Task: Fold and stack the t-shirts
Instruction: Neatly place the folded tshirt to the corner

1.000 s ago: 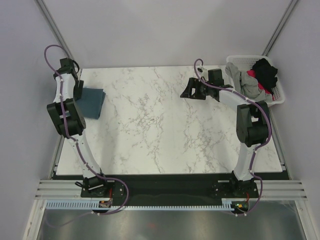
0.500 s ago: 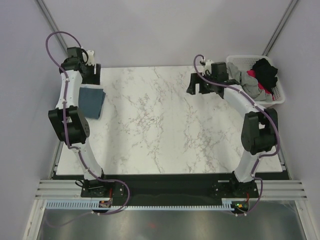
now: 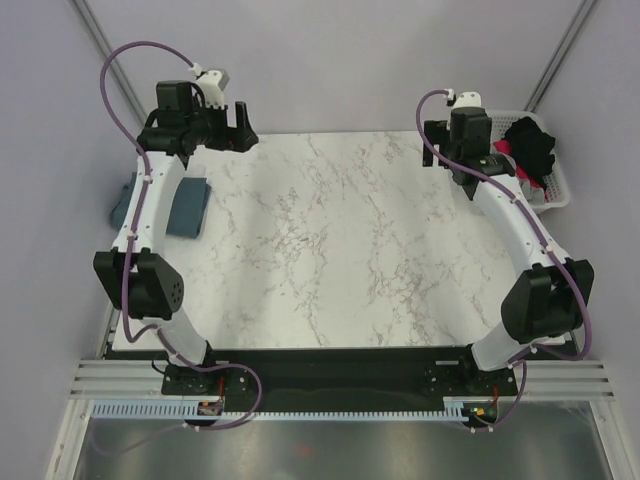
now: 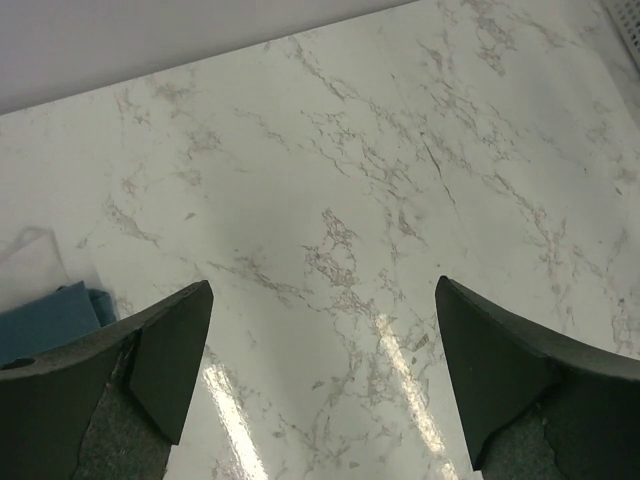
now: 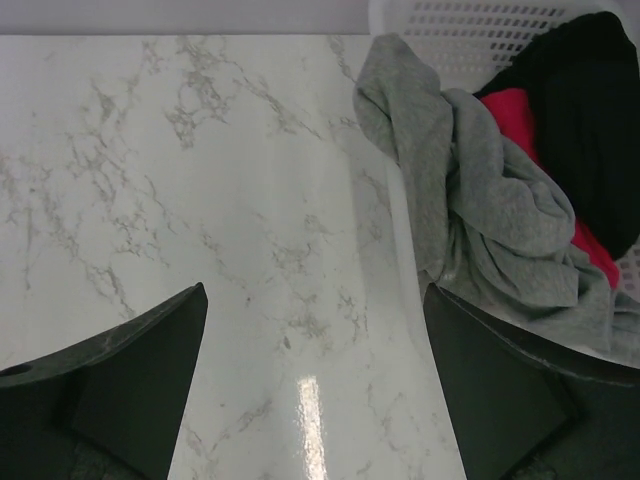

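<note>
A folded slate-blue t-shirt (image 3: 188,207) lies at the table's left edge; one corner of it shows in the left wrist view (image 4: 50,318). A grey t-shirt (image 5: 480,200) hangs over the rim of the white lattice basket (image 5: 470,20), with a black t-shirt (image 5: 585,120) and a red cloth (image 5: 515,110) behind it. My left gripper (image 3: 235,128) (image 4: 322,283) is open and empty above the table's far left, away from the blue shirt. My right gripper (image 3: 450,158) (image 5: 314,290) is open and empty over the table, just left of the basket.
The basket (image 3: 557,188) stands at the table's far right corner, holding the grey (image 3: 505,170) and black (image 3: 530,145) shirts. Purple cables loop over both arms. Slanted frame posts stand behind the table at both back corners.
My left gripper has risen off the folded blue shirt and swung to the right along the back edge. My right gripper has swung right toward the basket.
</note>
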`<state>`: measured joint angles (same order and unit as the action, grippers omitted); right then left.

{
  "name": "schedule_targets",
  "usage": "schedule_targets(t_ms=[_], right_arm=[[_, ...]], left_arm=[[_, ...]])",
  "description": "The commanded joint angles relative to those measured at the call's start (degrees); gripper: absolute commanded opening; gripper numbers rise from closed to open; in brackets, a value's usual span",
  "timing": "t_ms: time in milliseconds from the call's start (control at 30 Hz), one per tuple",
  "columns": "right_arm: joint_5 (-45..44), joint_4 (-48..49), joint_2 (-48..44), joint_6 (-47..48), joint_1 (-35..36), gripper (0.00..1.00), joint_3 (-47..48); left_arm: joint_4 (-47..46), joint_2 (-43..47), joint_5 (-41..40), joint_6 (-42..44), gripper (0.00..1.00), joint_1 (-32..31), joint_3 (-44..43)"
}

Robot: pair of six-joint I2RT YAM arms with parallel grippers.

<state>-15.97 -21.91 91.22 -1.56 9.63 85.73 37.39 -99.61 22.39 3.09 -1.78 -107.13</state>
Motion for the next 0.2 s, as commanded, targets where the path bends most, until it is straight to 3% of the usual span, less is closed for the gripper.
schedule_targets(t_ms=[0, 167], right_arm=[[-7.9, -6.5, -1.5, 0.9, 0.2, 0.98, 1.5], [-8.6, -7.5, -2.2, 0.6, 0.1, 0.98, 1.0]], left_arm=[[-1.6, -0.2, -2.3, -4.2, 1.00, -0.1, 1.9], [-1.5, 1.1, -7.7, -1.3, 1.00, -0.5, 1.8]])
